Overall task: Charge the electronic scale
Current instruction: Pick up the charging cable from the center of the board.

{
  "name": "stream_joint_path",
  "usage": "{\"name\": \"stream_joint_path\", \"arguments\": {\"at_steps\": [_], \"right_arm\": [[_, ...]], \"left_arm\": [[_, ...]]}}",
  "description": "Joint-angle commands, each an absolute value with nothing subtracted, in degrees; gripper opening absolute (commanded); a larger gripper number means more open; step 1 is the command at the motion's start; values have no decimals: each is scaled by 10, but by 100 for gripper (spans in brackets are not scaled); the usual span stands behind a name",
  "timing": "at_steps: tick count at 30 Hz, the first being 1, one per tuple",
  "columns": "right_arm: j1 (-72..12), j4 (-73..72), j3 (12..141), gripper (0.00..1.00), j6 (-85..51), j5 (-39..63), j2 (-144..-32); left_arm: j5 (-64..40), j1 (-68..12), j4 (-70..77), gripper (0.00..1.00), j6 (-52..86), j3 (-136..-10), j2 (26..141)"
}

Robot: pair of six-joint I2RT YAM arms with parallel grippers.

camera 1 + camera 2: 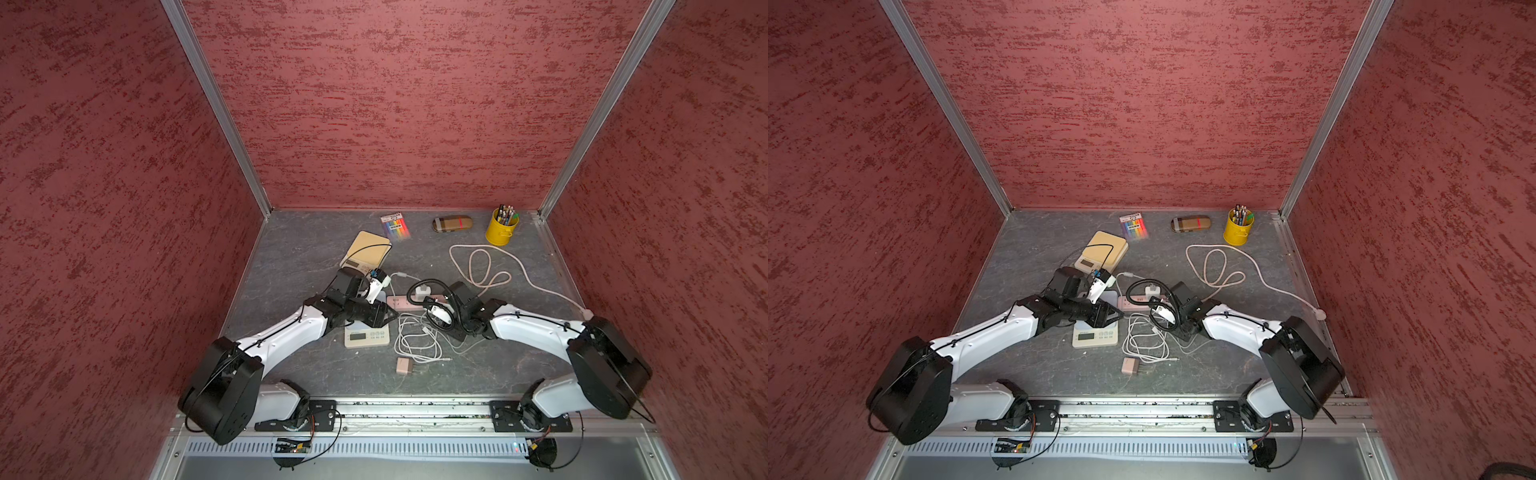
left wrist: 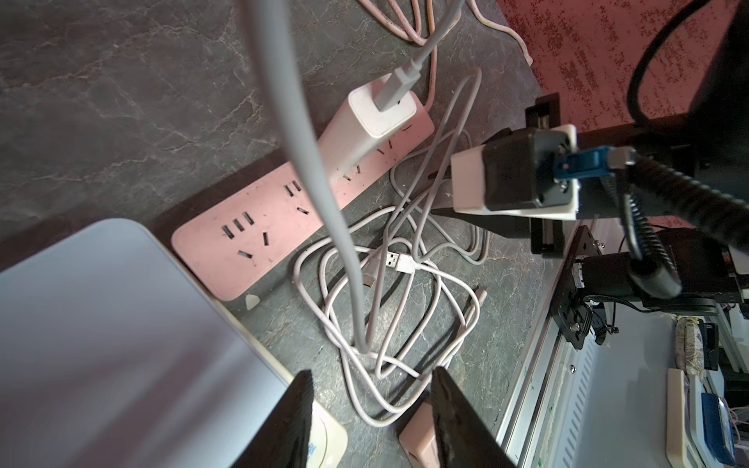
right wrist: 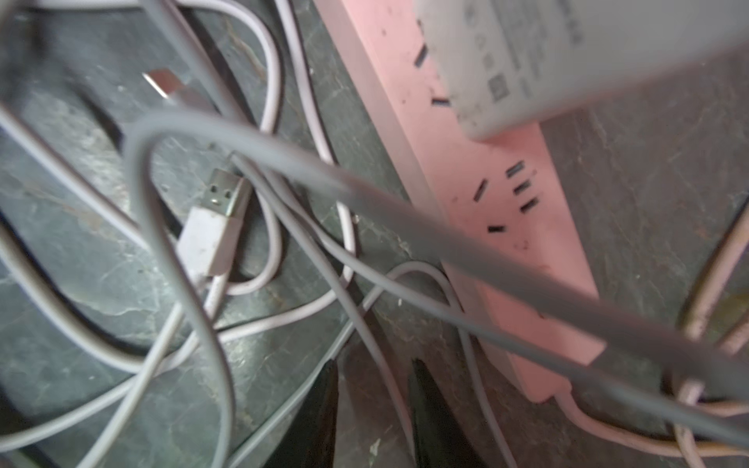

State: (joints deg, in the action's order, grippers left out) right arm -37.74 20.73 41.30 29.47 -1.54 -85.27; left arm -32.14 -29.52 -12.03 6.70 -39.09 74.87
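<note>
Electronic scale (image 1: 368, 336) is lying beside the pink power strip (image 2: 259, 235), under the left arm (image 1: 291, 328). Left gripper (image 2: 373, 370) is hovering half-open, empty; right gripper (image 3: 375, 362) is straddling cable (image 3: 417, 267), unclamped, better pinching the USB plug (image 3: 212, 235) squarely.

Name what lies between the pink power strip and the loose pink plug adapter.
A tangle of white cables fills the stretch from power strip to plug adapter, seen in both top views.
</note>
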Motion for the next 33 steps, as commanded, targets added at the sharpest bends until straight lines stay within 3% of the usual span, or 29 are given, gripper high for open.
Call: {"name": "stream_joint_path", "arguments": {"at_steps": [1,7,9,11,12,33], "right_arm": [[-364,200,438,33,330,30,-880],[-349,224,477,34,369,43,-949],[-342,231,490,25,372,42,-973],[-333,234,500,1,372,39,-989],[-329,236,502,0,373,38,-991],[-284,334,450,0,344,-26,-745]], "left_arm": [[-327,-290,-118,48,59,-387,737],[-335,-289,-119,48,60,-395,748],[-332,-288,-121,48,60,-396,746],[-330,-287,-125,48,58,-396,744],[-329,-287,-127,48,56,-395,744],[-366,-260,-96,48,76,-420,720]]}}
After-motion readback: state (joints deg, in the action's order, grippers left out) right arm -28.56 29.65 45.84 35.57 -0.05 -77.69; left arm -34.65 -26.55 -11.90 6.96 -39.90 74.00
